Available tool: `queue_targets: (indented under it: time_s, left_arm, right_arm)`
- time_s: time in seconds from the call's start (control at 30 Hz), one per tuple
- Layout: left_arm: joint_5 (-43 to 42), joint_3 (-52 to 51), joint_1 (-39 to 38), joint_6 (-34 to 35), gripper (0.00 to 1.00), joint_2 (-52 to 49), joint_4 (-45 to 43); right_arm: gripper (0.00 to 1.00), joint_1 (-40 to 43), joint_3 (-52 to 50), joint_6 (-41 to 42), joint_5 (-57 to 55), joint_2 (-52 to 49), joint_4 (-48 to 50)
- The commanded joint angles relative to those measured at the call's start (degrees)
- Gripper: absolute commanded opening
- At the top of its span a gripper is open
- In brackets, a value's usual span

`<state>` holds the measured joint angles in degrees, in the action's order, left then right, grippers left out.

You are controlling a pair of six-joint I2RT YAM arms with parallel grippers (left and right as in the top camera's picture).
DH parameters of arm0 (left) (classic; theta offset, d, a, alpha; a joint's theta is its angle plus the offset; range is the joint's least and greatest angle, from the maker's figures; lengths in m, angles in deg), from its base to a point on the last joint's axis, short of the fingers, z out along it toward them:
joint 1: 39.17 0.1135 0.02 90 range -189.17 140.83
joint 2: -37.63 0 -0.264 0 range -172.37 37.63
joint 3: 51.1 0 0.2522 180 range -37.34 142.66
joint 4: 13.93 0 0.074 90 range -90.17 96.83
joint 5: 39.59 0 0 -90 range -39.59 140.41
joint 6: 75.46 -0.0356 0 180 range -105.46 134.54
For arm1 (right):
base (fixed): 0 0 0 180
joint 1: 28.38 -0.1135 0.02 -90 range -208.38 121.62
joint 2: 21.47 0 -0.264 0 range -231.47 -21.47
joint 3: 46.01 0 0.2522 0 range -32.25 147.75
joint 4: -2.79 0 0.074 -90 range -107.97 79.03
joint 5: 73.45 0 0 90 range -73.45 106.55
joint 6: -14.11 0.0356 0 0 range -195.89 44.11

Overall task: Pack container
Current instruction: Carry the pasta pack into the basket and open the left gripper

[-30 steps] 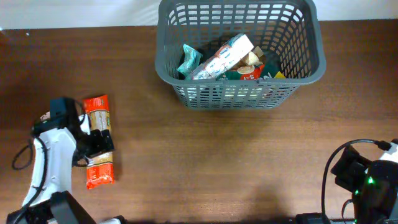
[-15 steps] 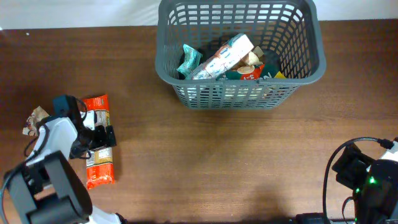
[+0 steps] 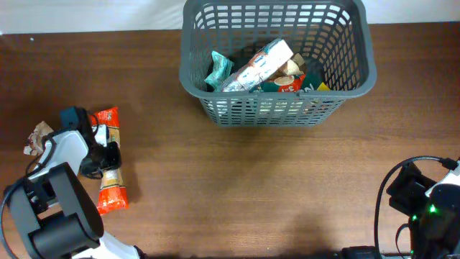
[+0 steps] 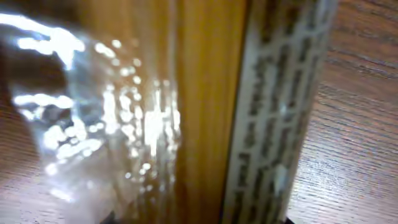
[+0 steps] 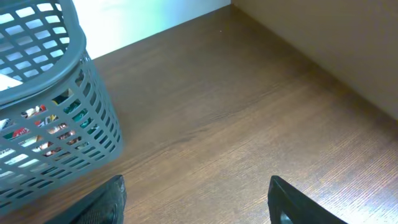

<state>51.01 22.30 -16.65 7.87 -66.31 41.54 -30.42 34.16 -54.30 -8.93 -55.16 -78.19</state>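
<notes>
The container [image 3: 277,106], a dark grey slotted basket, stands at the back centre with several snack packets inside; the right wrist view shows its corner [image 5: 59,118]. A long orange packet [image 3: 108,121] lies at the left side of the table. My left gripper [image 3: 103,157] is shut across its middle. In the left wrist view the packet [image 4: 211,112] fills the frame, with a clear window and a printed label. My right gripper [image 5: 196,186] hangs open above bare wood at the front right, far from the basket, with nothing between its fingers.
A small crumpled wrapper [image 3: 37,138] lies just left of the left arm. In the basket, a white packet [image 3: 260,63] leans beside a teal one [image 3: 218,70]. The right arm [image 3: 424,205] sits at the front right corner. A wall edge [image 5: 323,37] runs behind the table.
My left gripper has gone from wide open to shut on the orange packet. The packet has shifted slightly left and tilted. The small wrapper has come into view.
</notes>
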Motion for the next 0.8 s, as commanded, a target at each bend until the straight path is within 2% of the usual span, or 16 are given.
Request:
queue_targets:
  time_s: [0.0, 0.13, 0.3, 0.37, 0.5, 0.67, 0.7, 0.77]
  left_arm:
    - [-3.0, -2.6, -0.1, -0.7, 0.02, -5.1, 0.0]
    - [-3.0, 1.9, -0.1, -0.5, 0.02, -4.9, 4.4]
    - [-3.6, 17.8, -1.2, -0.5, 0.02, -3.0, 12.5]
    - [-6.1, 24.8, -3.1, -0.5, 0.02, -1.6, 14.8]
    - [-5.9, 35.3, -8.2, -0.8, 0.02, 0.8, 17.1]
    - [-5.7, 54.7, -15.3, -2.8, 0.02, 2.6, 12.0]
    - [-5.7, 58.1, -16.7, -3.3, 0.02, 2.6, 8.7]
    - [-5.8, 64.1, -20.4, -3.3, 0.02, 2.6, -3.1]
  right_arm:
    - [0.69, -0.6, 0.0, -0.3, -0.7, -0.1, 0.7]
    - [0.65, -0.6, 0.0, -0.3, -0.7, -0.1, 2.0]
    - [0.62, -0.6, 0.0, -0.3, -0.7, -0.1, 3.2]
    - [0.62, -0.6, 0.0, -0.3, -0.7, -0.1, 3.2]
    - [0.61, -0.6, 0.0, -0.3, -0.7, -0.1, 3.2]
    - [0.60, -0.6, 0.0, -0.3, -0.7, -0.1, 3.2]
    - [0.59, -0.6, 0.0, -0.3, -0.6, -0.1, 3.2]
    - [0.58, -0.6, 0.0, -0.3, -0.2, -0.1, 3.1]
